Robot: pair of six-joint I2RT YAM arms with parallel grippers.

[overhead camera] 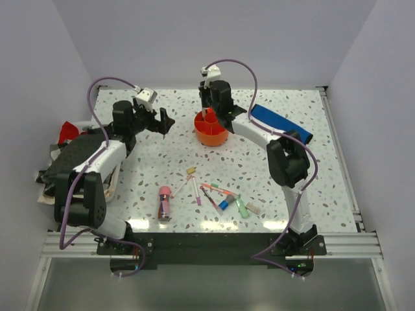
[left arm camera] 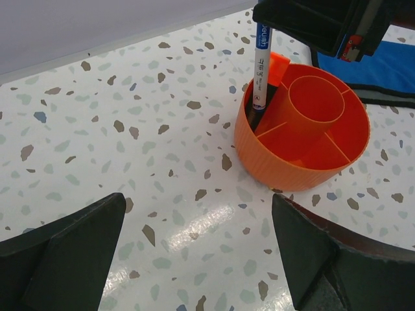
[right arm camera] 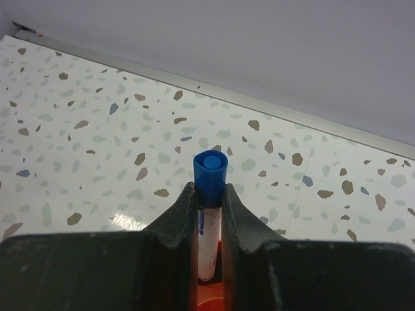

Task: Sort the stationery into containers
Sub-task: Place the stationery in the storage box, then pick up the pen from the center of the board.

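Note:
The round orange caddy [overhead camera: 211,129] stands at the back middle of the table; the left wrist view shows its wall [left arm camera: 292,170], centre well and ring compartments. My right gripper [overhead camera: 208,107] hangs over it, shut on a white marker with a blue cap [right arm camera: 210,170]. The marker [left arm camera: 261,65] stands upright with its lower end inside a left ring compartment. My left gripper [overhead camera: 165,122] is open and empty, high over the table left of the caddy [left arm camera: 198,214]. A pink-capped glue tube [overhead camera: 165,202], pens [overhead camera: 196,189], a green marker [overhead camera: 242,207] and a beige eraser [overhead camera: 190,170] lie near the front.
A blue pad [overhead camera: 280,123] lies right of the caddy, under the right arm. A pile of dark and red cloth [overhead camera: 65,150] sits off the table's left edge. White walls close in the back and sides.

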